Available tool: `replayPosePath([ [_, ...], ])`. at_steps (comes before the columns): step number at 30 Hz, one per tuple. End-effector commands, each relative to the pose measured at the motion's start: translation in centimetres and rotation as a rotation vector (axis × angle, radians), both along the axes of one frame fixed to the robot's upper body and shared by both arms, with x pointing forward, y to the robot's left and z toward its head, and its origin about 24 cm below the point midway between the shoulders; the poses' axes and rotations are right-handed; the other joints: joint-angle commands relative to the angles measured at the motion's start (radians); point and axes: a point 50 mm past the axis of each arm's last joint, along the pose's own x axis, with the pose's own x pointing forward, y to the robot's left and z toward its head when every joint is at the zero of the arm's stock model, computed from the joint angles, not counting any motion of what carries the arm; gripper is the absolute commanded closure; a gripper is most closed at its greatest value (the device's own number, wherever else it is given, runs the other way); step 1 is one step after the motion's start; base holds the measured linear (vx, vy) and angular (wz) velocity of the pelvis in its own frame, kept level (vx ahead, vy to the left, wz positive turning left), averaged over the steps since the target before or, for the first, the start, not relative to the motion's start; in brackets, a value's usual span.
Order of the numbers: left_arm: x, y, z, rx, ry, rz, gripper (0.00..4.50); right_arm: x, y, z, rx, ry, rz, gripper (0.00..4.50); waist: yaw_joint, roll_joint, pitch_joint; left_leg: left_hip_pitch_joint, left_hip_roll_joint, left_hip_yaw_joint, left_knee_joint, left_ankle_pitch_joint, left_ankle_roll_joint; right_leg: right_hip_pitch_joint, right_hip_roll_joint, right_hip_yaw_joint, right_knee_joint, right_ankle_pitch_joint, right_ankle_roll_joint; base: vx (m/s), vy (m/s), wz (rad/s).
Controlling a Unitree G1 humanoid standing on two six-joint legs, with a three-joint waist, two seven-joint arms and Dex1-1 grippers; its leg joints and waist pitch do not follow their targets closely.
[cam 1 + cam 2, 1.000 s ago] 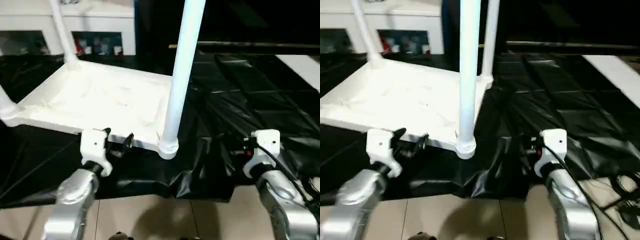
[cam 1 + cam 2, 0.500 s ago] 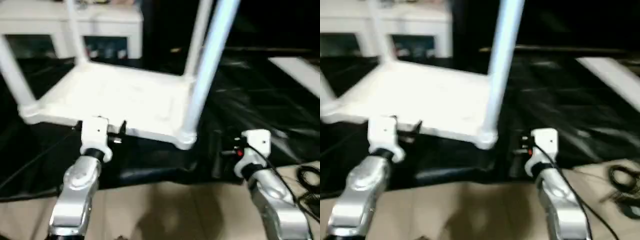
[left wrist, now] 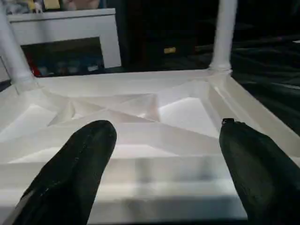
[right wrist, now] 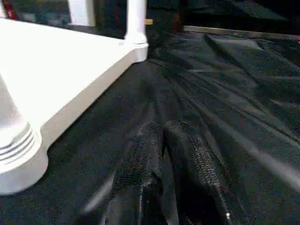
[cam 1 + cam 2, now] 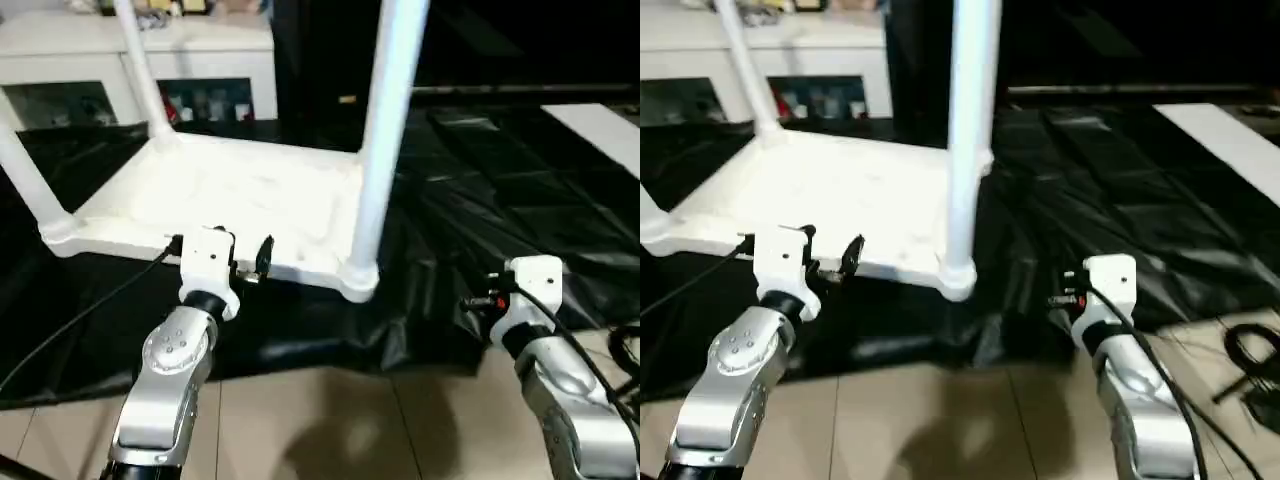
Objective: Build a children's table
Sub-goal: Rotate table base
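The children's table (image 5: 230, 195) lies upside down on a black sheet, its ribbed underside up and white legs standing from the corner sockets. The nearest leg (image 5: 390, 130) rises at the front right corner. My left gripper (image 5: 245, 262) is open at the table's front rim; in the left wrist view its black fingers (image 3: 89, 154) stand wide apart with the rim (image 3: 154, 168) just ahead between them, holding nothing. My right gripper (image 5: 480, 300) is shut and empty over the sheet, right of the front right corner socket (image 4: 18, 154).
The black plastic sheet (image 5: 500, 200) is creased and spreads right and back. A white cabinet (image 5: 200, 50) with glass-fronted shelves stands behind the table. Tan floor (image 5: 350, 420) lies in front. Loose cables (image 5: 1250, 360) lie at the right.
The head camera has shifted, so the whole picture has moved. The left gripper has risen a little by the table's front edge, the right has shifted slightly, and their jaws have not changed.
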Motion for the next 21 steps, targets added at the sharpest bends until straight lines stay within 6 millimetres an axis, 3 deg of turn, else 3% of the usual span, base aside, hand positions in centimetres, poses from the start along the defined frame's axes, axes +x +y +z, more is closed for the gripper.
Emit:
replayPosePath([
  [1,0.1,0.2,0.0,-0.002,0.007,0.006,0.43,0.4,0.3,0.6,-0.009,-0.029,0.016,4.12,0.010,-0.003,-0.053,-0.068,-0.012,-0.023,-0.037,-0.001,0.263,0.089,-0.083,-0.009,-0.125,-0.201,-0.055,0.192,0.072,0.58],
  [2,0.1,0.2,0.0,-0.004,0.008,0.003,0.43,0.5,0.3,0.7,-0.007,-0.034,0.009,4.12,0.001,0.001,-0.062,-0.061,-0.019,-0.036,-0.036,0.065,0.296,0.097,-0.055,-0.026,-0.111,-0.119,-0.045,0.192,0.072,0.58],
  [3,0.1,0.1,0.0,-0.006,0.009,0.002,0.43,0.5,0.3,0.7,-0.006,-0.037,0.002,4.12,-0.011,0.017,-0.074,0.000,-0.012,-0.060,-0.044,0.143,0.332,0.073,-0.005,-0.037,-0.078,-0.043,-0.034,0.240,0.026,0.58],
  [4,0.1,0.1,-0.1,-0.008,0.010,0.000,0.43,0.5,0.0,0.7,0.019,-0.039,-0.029,4.12,-0.065,0.032,-0.093,0.227,0.128,-0.228,-0.031,0.441,0.573,-0.162,0.031,0.013,0.106,-0.199,0.027,0.253,-0.049,0.32],
  [5,0.1,0.1,-0.1,-0.009,0.010,-0.001,0.43,0.5,-0.1,0.7,0.021,-0.039,-0.035,4.12,-0.050,0.021,-0.094,0.211,0.148,-0.217,-0.025,0.509,0.553,-0.170,0.016,0.028,0.120,-0.174,0.036,0.253,-0.049,0.32],
  [6,0.1,0.1,-0.1,-0.010,0.010,-0.001,0.43,0.6,-0.2,0.6,0.027,-0.037,-0.048,4.12,-0.054,0.006,-0.081,0.192,0.158,-0.235,-0.034,0.619,0.569,-0.213,-0.001,0.056,0.162,-0.143,0.067,0.156,-0.105,0.01],
  [7,0.1,0.1,-0.1,-0.012,0.011,0.000,0.43,0.6,-0.5,0.6,0.033,-0.036,-0.064,4.12,-0.041,-0.013,-0.071,0.145,0.128,-0.174,-0.060,0.581,0.502,-0.237,-0.026,0.105,0.175,-0.008,0.098,0.083,-0.102,-0.12],
  [8,0.1,0.1,-0.1,-0.012,0.011,0.000,0.43,0.6,-0.5,0.6,0.033,-0.036,-0.064,4.12,-0.039,-0.024,-0.063,0.124,0.099,-0.139,-0.065,0.488,0.475,-0.234,-0.026,0.115,0.152,0.058,0.066,0.083,-0.102,-0.12],
  [9,0.1,0.1,-0.1,-0.013,0.011,-0.001,0.43,0.6,-0.6,0.6,0.033,-0.037,-0.066,4.12,-0.036,-0.042,-0.061,0.115,0.044,-0.102,-0.046,0.363,0.416,-0.222,-0.033,0.133,0.091,0.151,0.015,0.118,-0.078,-0.04],
  [10,0.1,0.0,-0.1,-0.013,0.011,-0.001,0.43,0.6,-0.7,0.7,0.031,-0.039,-0.070,4.12,-0.016,-0.116,-0.050,-0.001,-0.098,-0.023,0.014,0.001,0.293,-0.080,-0.061,0.229,-0.027,0.040,0.067,0.155,-0.085,0.15],
  [11,0.1,0.0,-0.1,-0.015,0.012,0.000,0.43,0.7,-0.9,0.7,0.028,-0.041,-0.075,4.12,0.019,-0.093,-0.055,-0.029,-0.109,-0.039,0.120,-0.129,0.183,-0.023,-0.160,0.300,-0.062,-0.130,-0.032,0.155,-0.085,0.15],
  [12,0.1,0.0,-0.1,-0.015,0.012,0.000,0.43,0.7,-0.9,0.8,0.027,-0.042,-0.076,4.12,0.014,-0.096,-0.042,-0.069,-0.087,-0.058,0.144,-0.059,0.097,0.009,-0.144,0.263,-0.038,-0.104,-0.103,0.147,-0.067,0.02],
  [13,0.1,0.1,-0.1,-0.019,0.012,0.003,0.43,0.7,-1.0,0.8,0.028,-0.042,-0.080,4.12,0.017,-0.090,-0.032,-0.067,-0.086,-0.058,0.140,-0.036,0.064,0.004,-0.135,0.249,-0.046,-0.103,-0.122,0.120,-0.032,-0.11],
  [14,0.1,0.1,-0.1,-0.020,0.012,0.004,0.43,0.7,-1.0,0.8,0.028,-0.042,-0.081,4.12,0.016,-0.085,-0.026,-0.057,-0.080,-0.057,0.137,-0.022,0.040,-0.007,-0.134,0.244,-0.059,-0.119,-0.158,0.120,-0.032,-0.11],
  [15,0.1,0.1,-0.2,-0.026,0.017,0.012,0.43,0.7,-1.1,0.8,0.025,-0.041,-0.081,4.12,0.016,-0.059,-0.008,-0.045,-0.048,-0.053,0.083,0.065,0.026,-0.031,-0.114,0.189,-0.095,-0.259,-0.261,0.099,0.004,0.02],
  [16,0.1,0.2,-0.1,-0.042,0.012,0.014,0.43,0.7,-1.1,0.8,0.025,-0.040,-0.081,4.12,0.013,-0.031,-0.011,-0.048,-0.012,-0.053,0.005,0.118,0.050,-0.029,-0.083,0.148,-0.088,-0.274,-0.269,0.106,0.056,0.03],
  [17,0.1,0.2,-0.1,-0.042,0.012,0.014,0.43,0.7,-1.1,0.8,0.025,-0.040,-0.081,4.12,0.013,-0.005,-0.018,-0.031,0.009,-0.053,-0.034,0.123,0.046,-0.030,-0.061,0.123,-0.081,-0.247,-0.253,0.106,0.056,0.03],
  [18,0.1,0.2,-0.1,-0.066,0.006,0.023,0.43,0.7,-1.0,0.8,0.025,-0.039,-0.078,4.12,-0.004,0.001,-0.013,-0.045,0.037,-0.067,-0.073,0.075,0.068,-0.036,-0.025,0.101,-0.051,-0.183,-0.220,0.129,0.126,-0.07],
  [19,0.1,0.2,-0.1,-0.073,0.004,0.027,0.43,0.7,-1.0,0.8,0.025,-0.038,-0.075,4.12,-0.029,0.025,-0.052,0.020,0.102,-0.129,-0.062,0.119,0.130,-0.085,0.008,0.083,0.045,0.010,-0.161,0.144,0.133,-0.03],
  [20,0.1,0.2,-0.1,-0.077,0.003,0.030,0.43,0.6,-1.0,0.7,0.026,-0.037,-0.073,4.12,-0.032,0.021,-0.058,0.041,0.115,-0.141,-0.047,0.196,0.165,-0.112,-0.009,0.096,0.057,0.080,-0.150,0.144,0.133,-0.03],
  [21,0.1,0.3,-0.1,-0.084,0.001,0.034,0.43,0.6,-1.0,0.7,0.027,-0.035,-0.069,4.12,-0.025,0.020,-0.073,0.052,0.113,-0.155,-0.011,0.574,0.209,-0.134,-0.033,0.114,0.069,0.237,-0.120,0.109,0.084,0.05],
])
